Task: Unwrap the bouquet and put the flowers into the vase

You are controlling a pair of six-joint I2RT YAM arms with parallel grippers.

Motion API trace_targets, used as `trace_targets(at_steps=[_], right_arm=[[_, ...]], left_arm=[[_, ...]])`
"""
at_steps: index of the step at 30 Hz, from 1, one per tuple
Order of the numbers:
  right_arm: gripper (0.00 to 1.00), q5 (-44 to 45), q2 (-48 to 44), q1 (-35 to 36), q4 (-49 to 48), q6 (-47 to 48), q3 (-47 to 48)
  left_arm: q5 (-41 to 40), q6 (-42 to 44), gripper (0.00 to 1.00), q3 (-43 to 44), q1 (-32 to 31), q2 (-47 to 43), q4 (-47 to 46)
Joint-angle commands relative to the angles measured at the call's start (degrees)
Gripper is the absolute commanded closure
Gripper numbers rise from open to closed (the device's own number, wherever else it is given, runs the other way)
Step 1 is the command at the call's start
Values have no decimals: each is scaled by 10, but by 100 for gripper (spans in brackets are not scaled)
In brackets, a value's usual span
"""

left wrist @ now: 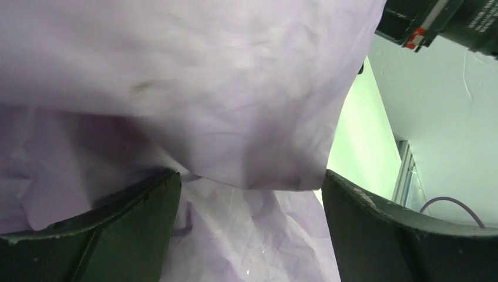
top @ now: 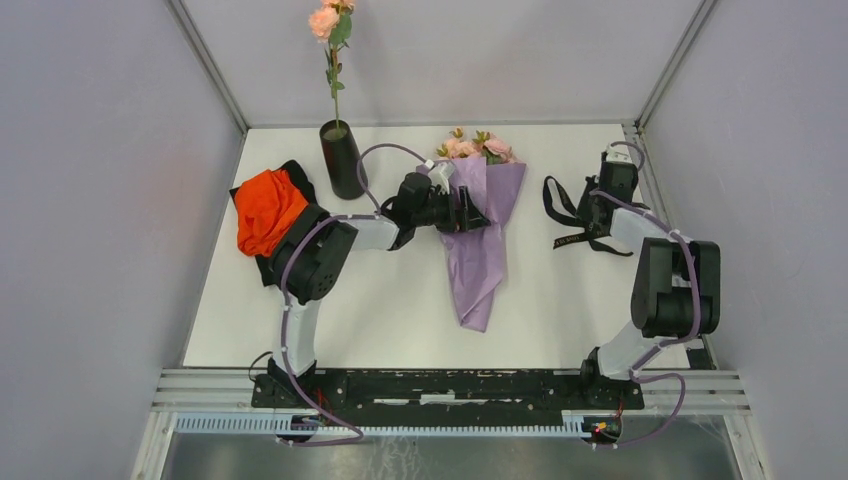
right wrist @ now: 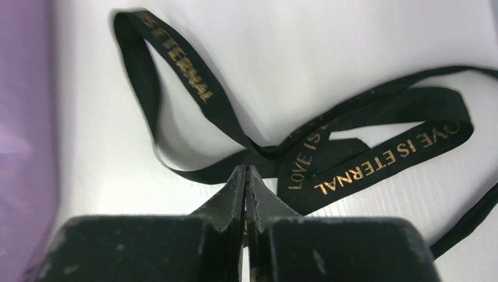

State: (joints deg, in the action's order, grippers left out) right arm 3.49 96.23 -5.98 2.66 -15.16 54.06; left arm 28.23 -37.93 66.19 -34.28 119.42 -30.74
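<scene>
Left end effector (left wrist: 252, 191): spread wide, lilac paper of the bouquet (top: 480, 245) bulged between the fingers.
Right end effector (right wrist: 245, 174): pressed together, tips at the black ribbon (right wrist: 376, 164).
Bouquet: laid mid-desk (top: 390, 300), untied.
Vase (top: 342, 160): upright, one flower (top: 325, 22) inside.

Bouquet (top: 478, 255), a cone of crinkled wrapping paper: plain lilac wherever I see it.
Cloth roses (top: 478, 147) at its open end: pink and peach, with green leaves.
Tall, narrow cylindrical vase (top: 343, 160): plain matte black.
Single long-stemmed rose (top: 324, 20) in it: peach-pink head, green stem and leaves.
Crumpled cloth (top: 268, 210): orange-red, plain.
Flat cloth (top: 296, 172) beneath it: black.
Thin ribbon (right wrist: 364, 153): black, printed with gold capitals reading LOVE IS ETERNAL.
Tabletop (top: 400, 310): white.
My left gripper (left wrist: 251, 173): black fingers.
My right gripper (right wrist: 245, 169): black fingers, flecked pale.
Cables (top: 290, 290) on my arms: lilac.
</scene>
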Motion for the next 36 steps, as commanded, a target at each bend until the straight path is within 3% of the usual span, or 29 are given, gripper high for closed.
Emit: trace_targets(at_steps=[1, 8, 20, 26, 36], right_arm=[[93, 4, -72, 22, 2, 7, 31], [87, 16, -97, 125, 1, 15, 27], [87, 46, -57, 289, -35, 4, -3], [85, 68, -66, 399, -12, 14, 39], [85, 39, 38, 494, -40, 1, 101]], left_arm=[[-23, 100, 5, 70, -17, -68, 100], [-89, 128, 4, 114, -45, -142, 183], [-325, 160, 2, -57, -50, -372, 230], [-376, 156, 1, -95, -49, -449, 254], [-505, 89, 5, -137, -49, -568, 296]])
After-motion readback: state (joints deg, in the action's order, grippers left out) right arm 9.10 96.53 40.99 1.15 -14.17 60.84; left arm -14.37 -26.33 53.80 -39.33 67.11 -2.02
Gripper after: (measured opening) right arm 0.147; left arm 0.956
